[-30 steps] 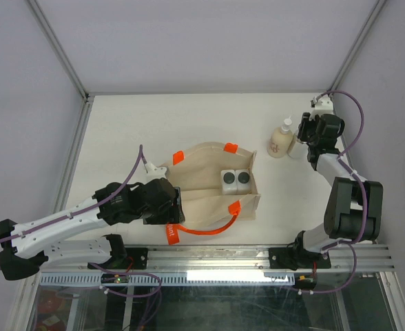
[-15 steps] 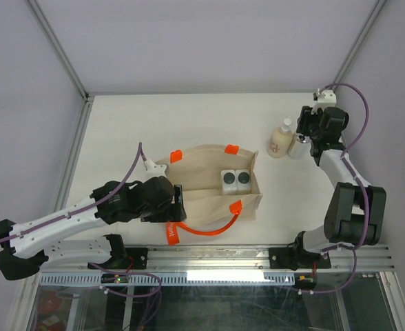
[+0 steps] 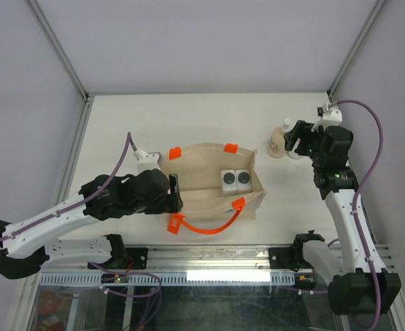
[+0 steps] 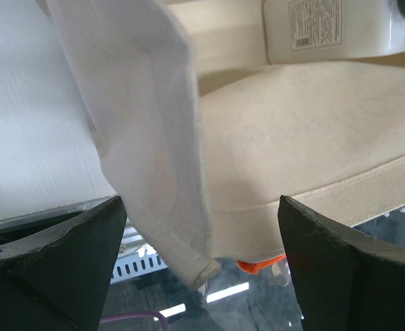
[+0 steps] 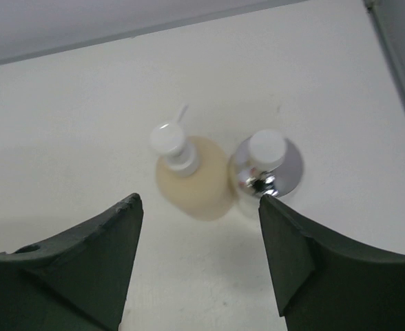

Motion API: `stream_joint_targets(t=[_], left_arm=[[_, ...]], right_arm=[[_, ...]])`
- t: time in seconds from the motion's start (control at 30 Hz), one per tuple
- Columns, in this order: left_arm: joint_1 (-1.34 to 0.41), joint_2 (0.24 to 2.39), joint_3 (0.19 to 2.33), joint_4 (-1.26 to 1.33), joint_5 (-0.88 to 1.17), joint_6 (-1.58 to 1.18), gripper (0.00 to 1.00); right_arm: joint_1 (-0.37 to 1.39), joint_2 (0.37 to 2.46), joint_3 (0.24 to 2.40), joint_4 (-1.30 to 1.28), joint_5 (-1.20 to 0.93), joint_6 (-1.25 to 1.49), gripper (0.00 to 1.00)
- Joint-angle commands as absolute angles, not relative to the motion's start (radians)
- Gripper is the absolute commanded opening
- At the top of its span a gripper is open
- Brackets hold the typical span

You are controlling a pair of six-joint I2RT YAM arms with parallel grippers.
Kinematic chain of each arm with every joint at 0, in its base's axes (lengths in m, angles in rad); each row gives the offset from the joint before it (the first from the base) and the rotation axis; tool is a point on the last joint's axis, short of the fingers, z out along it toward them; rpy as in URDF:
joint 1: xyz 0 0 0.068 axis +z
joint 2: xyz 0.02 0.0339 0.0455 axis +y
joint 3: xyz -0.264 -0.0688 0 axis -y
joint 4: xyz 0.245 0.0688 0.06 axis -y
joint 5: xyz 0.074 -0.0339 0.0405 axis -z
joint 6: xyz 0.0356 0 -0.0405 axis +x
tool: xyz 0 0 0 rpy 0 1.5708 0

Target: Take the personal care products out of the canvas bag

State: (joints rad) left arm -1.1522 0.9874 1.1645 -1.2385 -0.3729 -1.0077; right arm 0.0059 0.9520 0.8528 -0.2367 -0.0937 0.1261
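Here, both my jaws stand released. My left gripper (image 4: 199,207) straddles the left rim of the beige canvas bag with orange handles (image 3: 213,189) without pinching it. My right gripper (image 5: 199,200) hovers empty above two bottles standing on the white table (image 3: 140,124), right of the bag. Two white square dark-capped bottles (image 3: 235,180) sit inside the bag.

Risk, as I judge it — the unheld cloth could slump over them, or my right fingers could tip the standing pair.

Only the right wrist view shows the shiny silver bottle (image 5: 268,169) just beside the cream nozzle-topped bottle (image 5: 189,183) — overhead, my gripper hides most of it.
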Motion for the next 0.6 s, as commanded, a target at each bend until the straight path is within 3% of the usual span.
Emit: stream_joint_targets(t=[0.0,0.27,0.57], left_arm=[[-1.155,0.935,1.178,-1.262,-0.429,-1.074,0.87],[-1.155,0.814,1.021,-1.268,-0.369,-1.212,0.73],[-1.155,0.749,0.944,-1.273,-0.334,-1.255,0.57]], right_arm=[[0.031,0.854,0.873,-0.364,-0.151,0.168,0.71],[0.230,0.857,1.026,-0.410,-0.348,0.157,0.70],[0.731,1.042,1.236,-0.456,-0.218,0.157,0.70]])
